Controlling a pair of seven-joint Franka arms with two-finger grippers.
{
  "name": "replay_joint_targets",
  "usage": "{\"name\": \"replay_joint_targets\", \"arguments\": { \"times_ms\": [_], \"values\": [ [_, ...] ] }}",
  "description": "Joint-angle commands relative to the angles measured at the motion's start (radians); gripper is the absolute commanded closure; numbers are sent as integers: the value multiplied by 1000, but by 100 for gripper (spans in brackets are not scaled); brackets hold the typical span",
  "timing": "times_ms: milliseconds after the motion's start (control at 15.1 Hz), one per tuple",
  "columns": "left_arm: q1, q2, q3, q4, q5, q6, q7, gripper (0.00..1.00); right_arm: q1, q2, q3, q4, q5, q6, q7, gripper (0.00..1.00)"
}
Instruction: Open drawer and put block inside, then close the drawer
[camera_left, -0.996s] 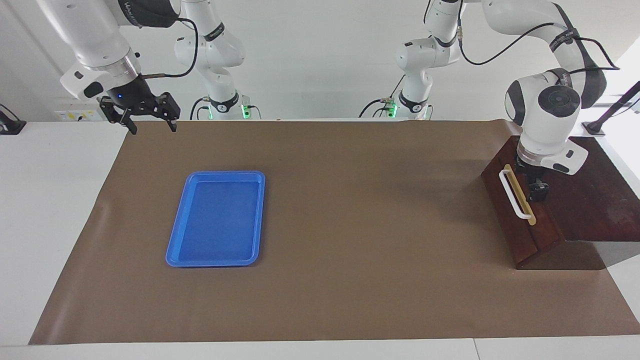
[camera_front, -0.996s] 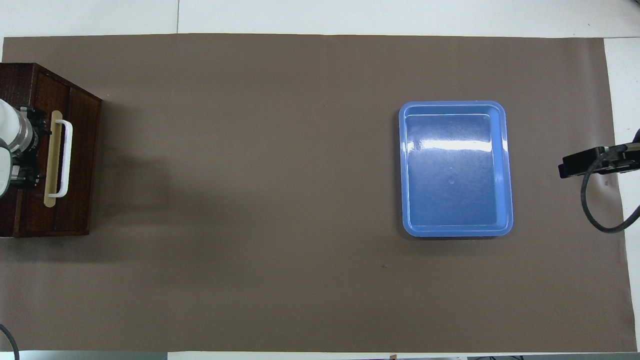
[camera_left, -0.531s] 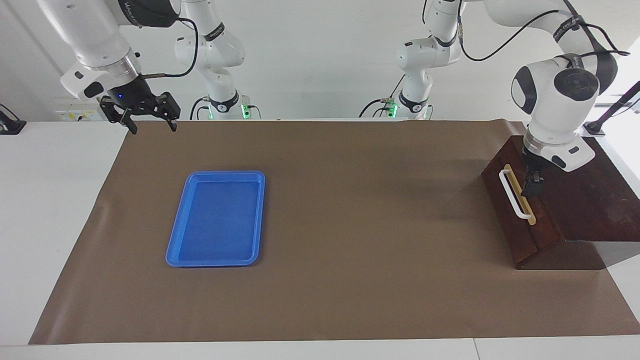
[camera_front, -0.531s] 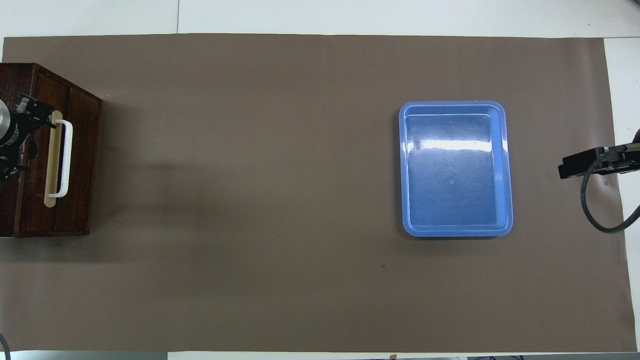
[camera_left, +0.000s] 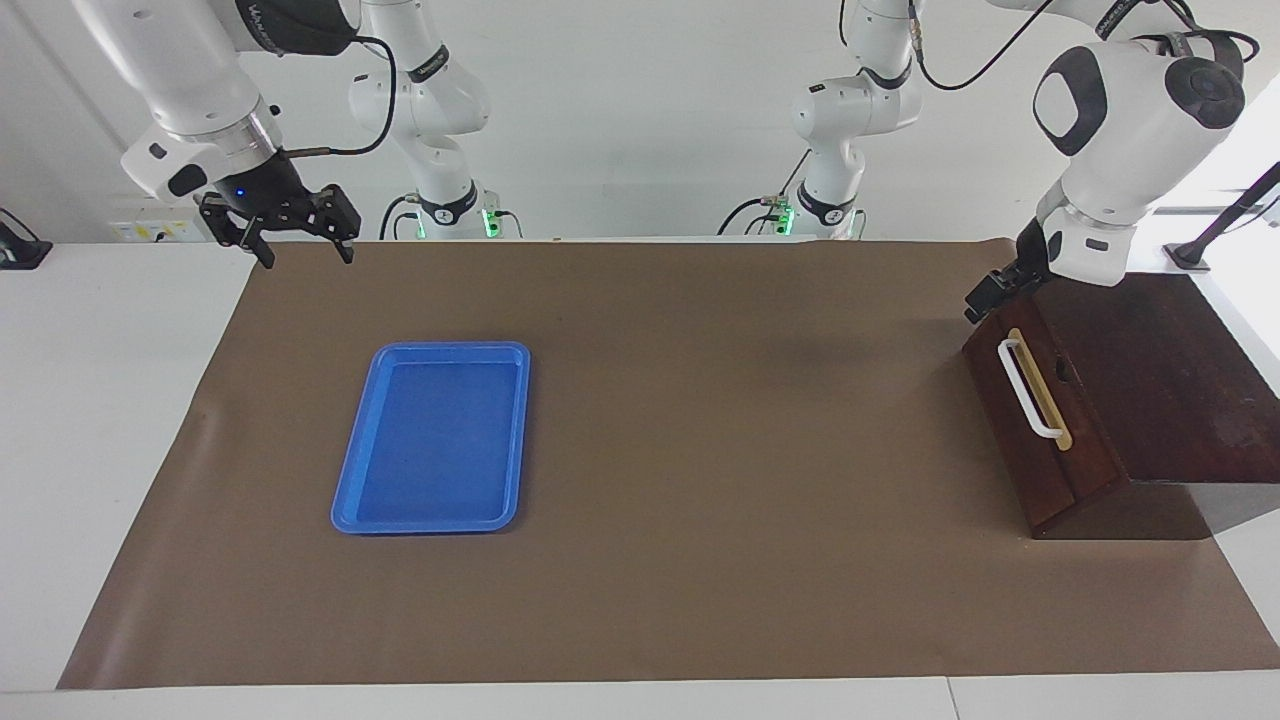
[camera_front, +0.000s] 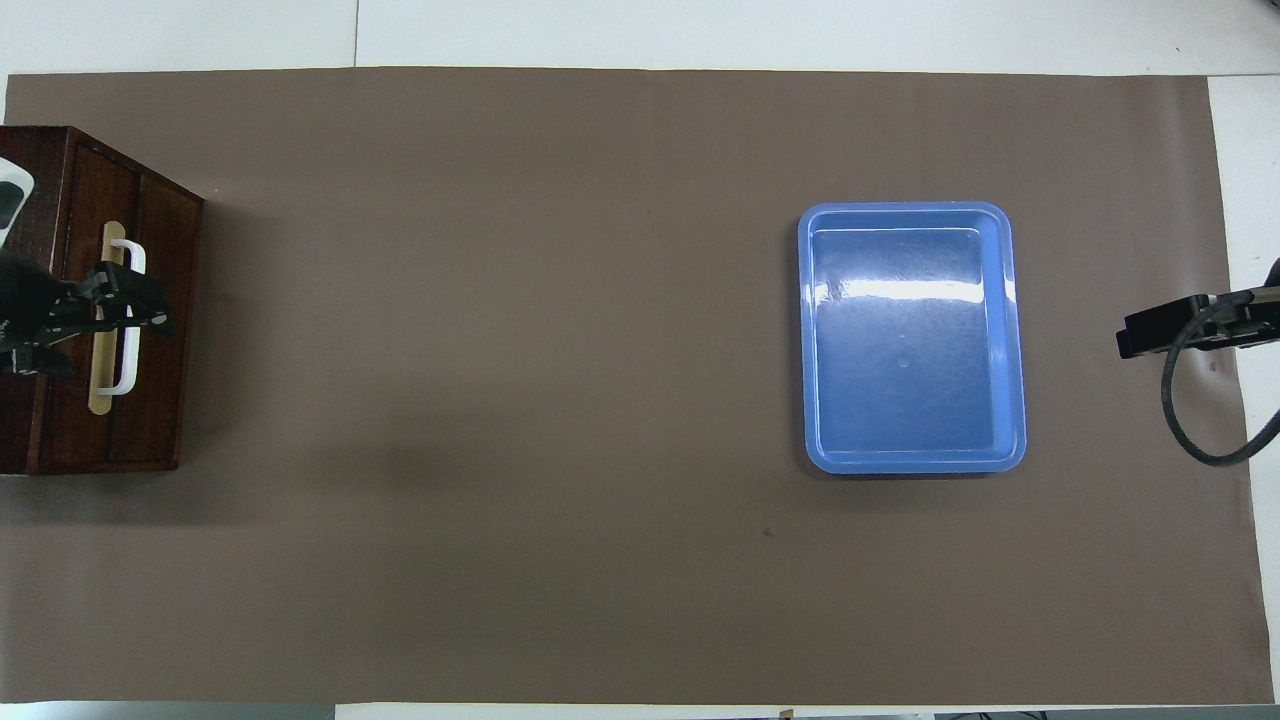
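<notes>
Facing view. Dark wooden drawer (camera_left: 1035, 400) at the left arm's end of the table, pushed shut, white handle (camera_left: 1022, 388) on a pale strip across its sloping front. Left gripper (camera_left: 990, 290) raised over the drawer box's corner nearest the robots, clear of the handle, holding nothing; jaws seen slantwise, spread not readable here, taken as open. Right gripper (camera_left: 300, 240) hanging over the brown mat's (camera_left: 700, 450) edge at the right arm's end, close to the robots, fingers apart, jaws open and empty; arm waiting. Blue tray (camera_left: 432, 438) flat on the mat, toward the right arm's end, well apart from the drawer, nothing in it. No yellow block visible anywhere on the table, so cannot tell where it is.

Overhead view. Drawer (camera_front: 150, 300) at the edge of the picture, front flush with its box, closed. Left gripper (camera_front: 130, 300) lying across the middle of the handle (camera_front: 130, 370) as seen from above; no contact to be read from this angle, only that it covers part of the bar. Right arm's gripper showing only as a dark tip with a looped cable (camera_front: 1195, 420) at the mat's end, beside the tray (camera_front: 1010, 330) but apart from it. Tray bare, light glaring off its floor. Block not in sight here either.
</notes>
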Motion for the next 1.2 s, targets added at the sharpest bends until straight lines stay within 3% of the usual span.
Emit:
{"name": "replay_joint_targets", "arguments": {
  "times_ms": [0,465,1129],
  "values": [
    [-9,10,-33,13,-9,-30,115,0,6,-2,-6,7,-9,-17,-18,0],
    [-15,7,-26,59,-9,-96,198,0,12,-4,-6,5,-9,-16,-18,0],
    [-19,-16,-29,80,20,-87,299,0,11,-4,-6,5,-10,-14,-21,0]
  ]
}}
